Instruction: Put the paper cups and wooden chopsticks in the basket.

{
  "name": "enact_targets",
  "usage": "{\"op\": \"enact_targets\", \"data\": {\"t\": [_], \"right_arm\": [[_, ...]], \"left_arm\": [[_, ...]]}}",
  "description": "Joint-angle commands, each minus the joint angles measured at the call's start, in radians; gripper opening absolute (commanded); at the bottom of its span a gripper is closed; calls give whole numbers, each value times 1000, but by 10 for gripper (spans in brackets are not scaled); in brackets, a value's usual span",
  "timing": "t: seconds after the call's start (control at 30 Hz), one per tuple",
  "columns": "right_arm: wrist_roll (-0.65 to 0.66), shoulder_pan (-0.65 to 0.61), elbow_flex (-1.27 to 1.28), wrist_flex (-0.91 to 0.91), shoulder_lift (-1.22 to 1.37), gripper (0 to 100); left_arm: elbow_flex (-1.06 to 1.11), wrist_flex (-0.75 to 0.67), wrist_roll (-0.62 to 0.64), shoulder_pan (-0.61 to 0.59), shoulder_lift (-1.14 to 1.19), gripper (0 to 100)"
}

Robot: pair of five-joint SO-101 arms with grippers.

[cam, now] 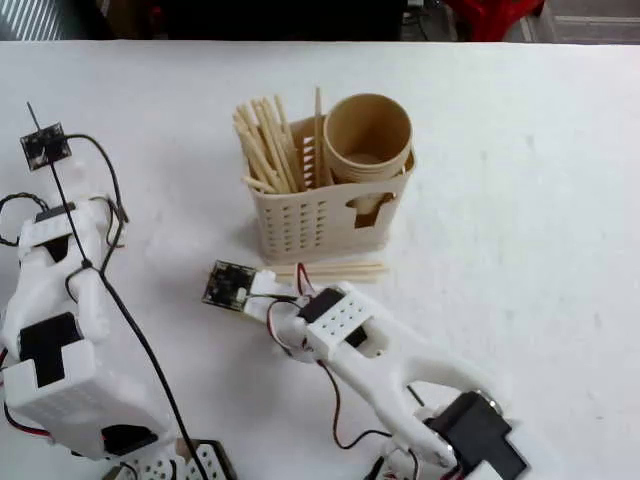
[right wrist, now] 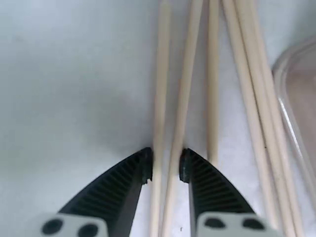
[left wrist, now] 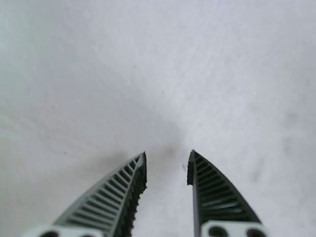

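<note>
The cream slotted basket [cam: 300, 225] stands mid-table. Several wooden chopsticks [cam: 268, 150] stand in one compartment and stacked paper cups [cam: 368, 137] fill the other. More chopsticks [cam: 340, 270] lie flat on the table just in front of the basket. My right gripper [right wrist: 165, 165] is down at their near end [cam: 282, 284], its fingers pressed against two chopsticks [right wrist: 173, 123] that still rest on the table; other chopsticks [right wrist: 247, 98] lie beside them. My left gripper [left wrist: 166, 155] hangs slightly open over bare white table with nothing between its fingers; that arm [cam: 55, 300] sits folded at the left.
A curved pale edge [right wrist: 296, 89] shows beside the loose chopsticks in the right wrist view. Cables [cam: 110, 290] trail over the table by the left arm. White tabletop [cam: 520, 230] spreads to the right of the basket.
</note>
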Motion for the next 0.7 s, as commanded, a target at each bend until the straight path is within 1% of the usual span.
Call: {"op": "enact_targets", "data": {"t": [0.0,0.07,0.13,0.27,0.33,0.5,0.67], "right_arm": [[-3,27,-55,-16,39,57],[-3,38,-63,-18,50,10],[-5,41,-63,-18,48,22],[-6,41,-63,-15,42,16],[-8,41,-63,18,12,16],[-9,39,-38,111,-171,16],[-9,36,57,124,-397,16]], "left_arm": [[-20,-8,6,19,-7,157],[-20,-8,6,19,-7,157],[-20,-8,6,19,-7,157],[-20,-8,6,19,-7,157],[-20,-8,6,19,-7,157],[-20,-9,6,21,-7,157],[-20,-11,6,21,-7,157]]}}
